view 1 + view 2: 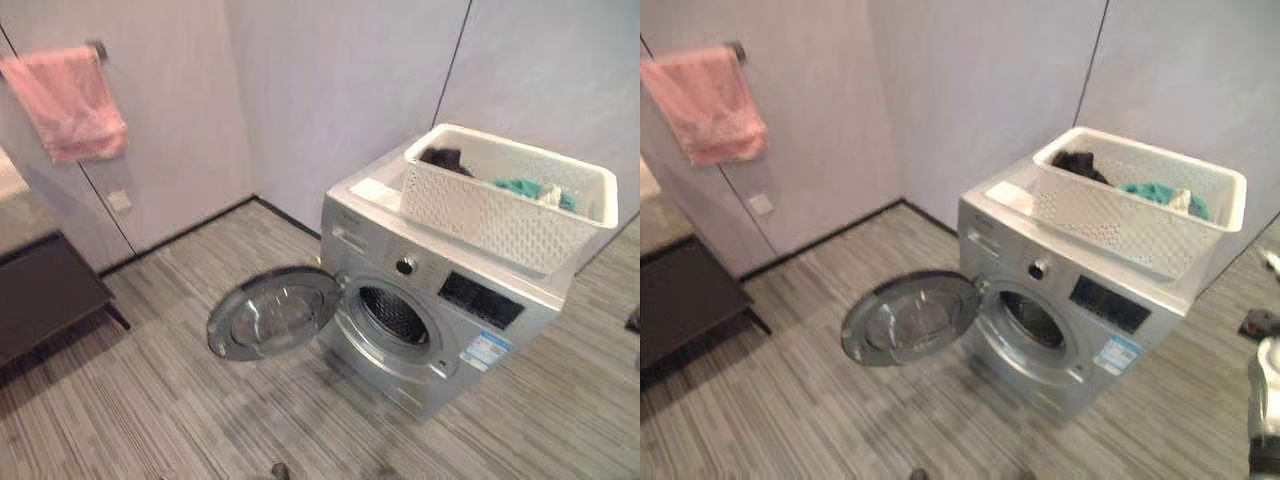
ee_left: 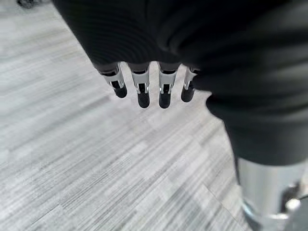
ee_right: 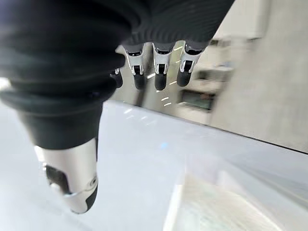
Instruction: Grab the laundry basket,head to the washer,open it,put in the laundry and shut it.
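A silver front-loading washer [image 1: 430, 300] stands against the wall at centre right. Its round door [image 1: 275, 312] is swung wide open to the left, and the dark drum opening [image 1: 392, 315] shows. On top of the washer sits the white perforated laundry basket [image 1: 500, 215], holding a dark garment [image 1: 445, 158] and a teal one [image 1: 520, 187]. My left hand [image 2: 143, 89] hangs over the grey floor with straight fingers, holding nothing. My right hand [image 3: 161, 72] is also open and empty, its thumb [image 3: 72, 183] apart from the fingers. Both hands are away from the washer.
A pink towel [image 1: 70, 100] hangs on a wall rail at upper left. A dark sink cabinet [image 1: 45, 290] stands at the left edge. A small dark part of my right hand shows at the far right. Striped grey flooring [image 1: 150, 400] spreads before the washer.
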{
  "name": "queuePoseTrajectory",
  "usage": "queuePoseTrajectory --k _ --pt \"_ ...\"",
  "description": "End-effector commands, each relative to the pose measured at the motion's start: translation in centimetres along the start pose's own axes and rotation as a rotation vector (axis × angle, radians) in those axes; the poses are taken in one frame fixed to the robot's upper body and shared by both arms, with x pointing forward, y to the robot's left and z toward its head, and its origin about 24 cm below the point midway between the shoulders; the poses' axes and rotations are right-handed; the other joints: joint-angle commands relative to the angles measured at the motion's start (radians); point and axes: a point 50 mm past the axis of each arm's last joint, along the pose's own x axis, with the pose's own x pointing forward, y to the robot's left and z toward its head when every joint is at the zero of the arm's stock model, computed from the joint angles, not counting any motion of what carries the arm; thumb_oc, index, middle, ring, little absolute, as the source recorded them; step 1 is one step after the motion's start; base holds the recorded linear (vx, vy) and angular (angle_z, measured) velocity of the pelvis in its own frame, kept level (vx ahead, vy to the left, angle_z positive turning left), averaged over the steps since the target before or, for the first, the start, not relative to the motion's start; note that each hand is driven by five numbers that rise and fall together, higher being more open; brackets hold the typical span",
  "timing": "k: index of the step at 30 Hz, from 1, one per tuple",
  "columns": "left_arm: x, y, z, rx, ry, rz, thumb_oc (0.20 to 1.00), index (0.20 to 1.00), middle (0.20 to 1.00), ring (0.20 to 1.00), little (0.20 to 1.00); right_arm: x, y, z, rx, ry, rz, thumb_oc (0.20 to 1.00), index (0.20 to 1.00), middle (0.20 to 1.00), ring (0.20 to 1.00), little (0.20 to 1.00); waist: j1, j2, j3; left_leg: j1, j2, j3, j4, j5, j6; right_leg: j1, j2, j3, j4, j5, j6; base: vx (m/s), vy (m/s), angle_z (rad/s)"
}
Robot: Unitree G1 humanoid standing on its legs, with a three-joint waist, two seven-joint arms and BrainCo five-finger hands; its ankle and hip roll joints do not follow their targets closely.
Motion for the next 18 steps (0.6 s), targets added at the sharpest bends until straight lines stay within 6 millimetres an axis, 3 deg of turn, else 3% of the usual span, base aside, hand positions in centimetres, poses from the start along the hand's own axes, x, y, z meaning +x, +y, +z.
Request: queuePoseTrajectory --k 1,2,6,7,13,18 --pt "0.1 1.2 1.3 0.036 -0.063 0.021 1.0 1.0 1.0 1.0 1.0 2.9 0.6 3.9 -0.042 -0.12 -0.012 1.0 1.0 1.0 1.0 1.0 0.043 -0.029 0.011 0.186 0.004 -0.045 -0.217 -0.04 -0.008 -0.173 -0.032 0.029 -0.062 0.212 -0.014 0.09 -0.126 -0.18" --pt "0.1 1.1 1.3 0.033 -0.062 0.02 1.0 1.0 1.0 1.0 1.0 3.0 0.7 4.0 -0.042 -0.122 -0.01 1.0 1.0 1.0 1.0 1.0 0.041 -0.028 0.012 0.186 0.003 -0.045 -0.216 -0.041 -0.008 -0.172 -0.032 0.029 -0.064 0.213 -0.014 0.07 -0.096 -0.26" --pt "-0.1 -0.8 0.3 0.039 -0.061 -0.056 1.0 1.0 1.0 1.0 1.0 4.7 2.7 5.9 -0.093 -0.142 0.116 1.0 1.0 1.0 1.0 1.0 0.066 -0.081 -0.005 0.218 0.003 -0.078 -0.23 -0.047 -0.025 -0.143 -0.003 0.077 -0.082 0.19 -0.008 0.13 -0.168 0.19" --pt "-0.2 -1.7 -0.1 0.056 -0.055 -0.091 1.0 1.0 1.0 1.0 1.0 5.3 3.6 6.8 -0.114 -0.149 0.169 1.0 1.0 1.0 1.0 1.0 0.076 -0.096 -0.025 0.227 0.025 -0.103 -0.246 -0.039 -0.042 -0.133 0.019 0.085 -0.074 0.172 -0.008 0.18 -0.289 0.38" --pt "-0.4 -3.5 -0.7 0.058 -0.048 -0.147 1.0 1.0 1.0 1.0 1.0 7.2 5.8 9.8 -0.269 -0.184 0.261 1.0 1.0 1.0 1.0 1.0 0.077 -0.082 -0.068 0.25 0.138 -0.152 -0.317 0.013 -0.094 -0.101 0.091 -0.006 -0.068 0.095 -0.048 0.11 -0.216 0.44" --pt "-0.7 -4.9 -0.9 0.069 -0.053 -0.194 1.0 1.0 1.0 1.0 1.0 8.7 6.8 12.1 -0.377 -0.193 0.288 1.0 1.0 1.0 1.0 1.0 0.077 -0.063 -0.08 0.237 0.181 -0.164 -0.347 0.049 -0.117 -0.086 0.123 -0.037 -0.086 0.07 -0.07 0.07 -0.145 0.19"
